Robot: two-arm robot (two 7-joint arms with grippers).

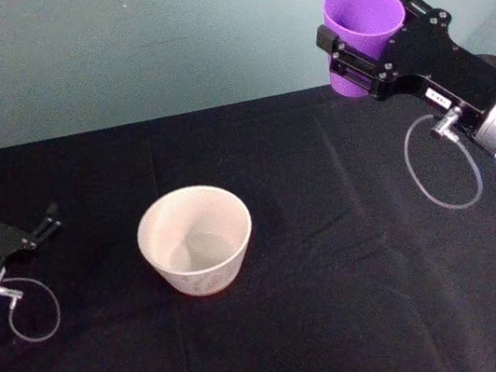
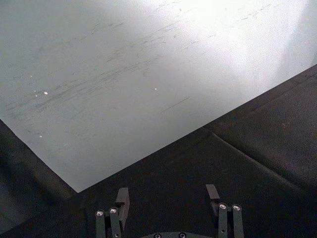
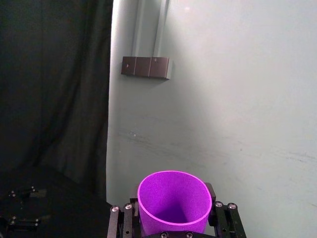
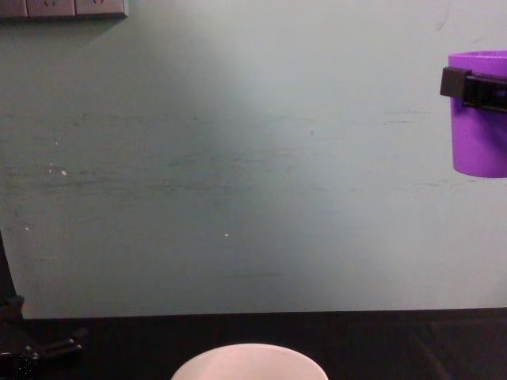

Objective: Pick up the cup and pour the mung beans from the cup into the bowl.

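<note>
The cup [image 1: 359, 17] looks like smooth plastic with a faint sheen; the bowl [image 1: 196, 272] is smooth and dully glossy; the desk [image 1: 338, 276] wears matt black cloth, lightly creased; the right gripper [image 1: 369, 30] has matt black jaws with bright metal screws.

The small, smooth, bright purple cup [image 1: 361, 17] hangs upright high over the far right of the black bench [image 1: 344, 312], mouth up, clamped around its sides in the right gripper [image 1: 368, 35]; the wide, pale pinkish-white bowl [image 1: 200, 267] stands upright mid-bench, well apart to its left
</note>
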